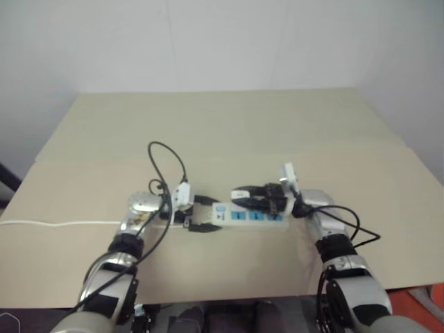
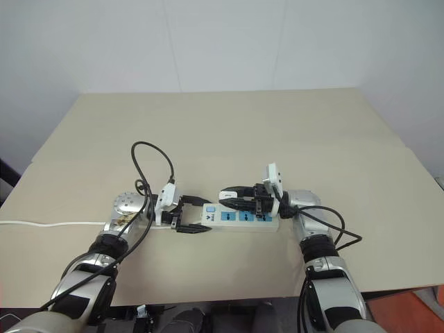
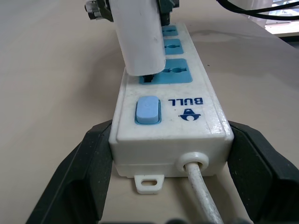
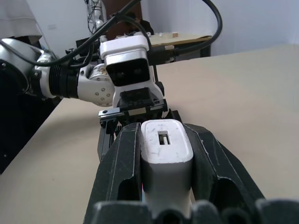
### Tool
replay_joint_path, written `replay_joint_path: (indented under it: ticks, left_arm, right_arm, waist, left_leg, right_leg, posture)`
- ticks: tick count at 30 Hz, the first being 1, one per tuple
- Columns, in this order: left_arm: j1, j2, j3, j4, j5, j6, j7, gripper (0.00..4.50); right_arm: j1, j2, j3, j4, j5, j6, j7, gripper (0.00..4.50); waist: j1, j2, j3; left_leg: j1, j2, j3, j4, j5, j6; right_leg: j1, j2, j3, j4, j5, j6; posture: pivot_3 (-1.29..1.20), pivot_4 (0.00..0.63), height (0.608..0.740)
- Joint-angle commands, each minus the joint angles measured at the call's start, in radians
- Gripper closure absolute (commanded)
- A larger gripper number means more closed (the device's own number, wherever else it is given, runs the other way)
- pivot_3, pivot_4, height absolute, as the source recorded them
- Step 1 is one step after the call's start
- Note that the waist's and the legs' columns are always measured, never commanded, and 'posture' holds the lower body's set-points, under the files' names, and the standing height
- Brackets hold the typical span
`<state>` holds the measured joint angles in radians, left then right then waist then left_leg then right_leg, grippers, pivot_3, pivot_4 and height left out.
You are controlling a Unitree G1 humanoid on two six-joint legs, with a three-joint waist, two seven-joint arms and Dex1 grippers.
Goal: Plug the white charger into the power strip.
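Table (image 2: 229, 125) — broad, pale tan top, white wall behind it.

Power strip (image 2: 239, 218) lies flat near the front edge of the table, long axis running left to right between the two arms. White body, three blue-faced sockets in a row, a blue switch (image 3: 147, 110) at the left end next to the printed logo. Thin white cord (image 2: 48, 224) leaves that same end and runs off across the table to the left.

Left gripper (image 2: 189, 216) is clamped on the strip's switch end — the left wrist view shows one black finger (image 3: 79, 172) pressed against each long side of the casing, the cord passing out between them.

Right gripper (image 2: 230, 196) reaches in from the right, fingers closed around the white charger (image 4: 167, 156); the right wrist view shows the small white block pinched between the two black fingers, a slot in its end face.

Charger position — directly over the strip, at the socket (image 3: 174, 73) nearest the switch. In the left wrist view its lower end overlaps that blue face; how far in it sits, if at all, I cannot tell.
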<state>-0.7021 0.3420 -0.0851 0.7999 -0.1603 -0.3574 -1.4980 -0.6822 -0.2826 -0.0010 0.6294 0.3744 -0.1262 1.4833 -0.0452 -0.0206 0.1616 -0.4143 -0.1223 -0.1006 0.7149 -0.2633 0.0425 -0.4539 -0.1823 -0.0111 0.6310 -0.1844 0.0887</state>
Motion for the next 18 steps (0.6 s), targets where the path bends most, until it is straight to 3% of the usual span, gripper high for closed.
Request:
replay_joint_path:
  ticks: [1, 18]
  left_arm:
    - [-0.020, 0.010, 0.011, -0.024, -0.022, 0.002, 0.009, 1.25]
    - [-0.006, 0.013, 0.008, -0.044, -0.027, 0.010, 0.009, 1.25]
  right_arm:
    - [0.006, 0.004, 0.011, 0.036, -0.008, -0.056, 0.048, 3.39]
    - [0.022, 0.025, 0.053, 0.136, -0.053, -0.159, 0.048, 3.39]
  waist:
    - [0.000, 0.000, 0.000]
    - [0.000, 0.000, 0.000]
  left_leg:
    - [0.000, 0.000, 0.000, 0.000, 0.000, 0.000]
    - [0.010, 0.001, 0.000, -0.003, 0.000, 0.000]
  right_leg:
    - [0.000, 0.000, 0.000, 0.000, 0.000, 0.000]
    - [0.010, 0.001, 0.000, -0.002, 0.000, 0.000]
  posture:
    - [0.00, 0.150, 0.740]
    - [0.00, 0.150, 0.740]
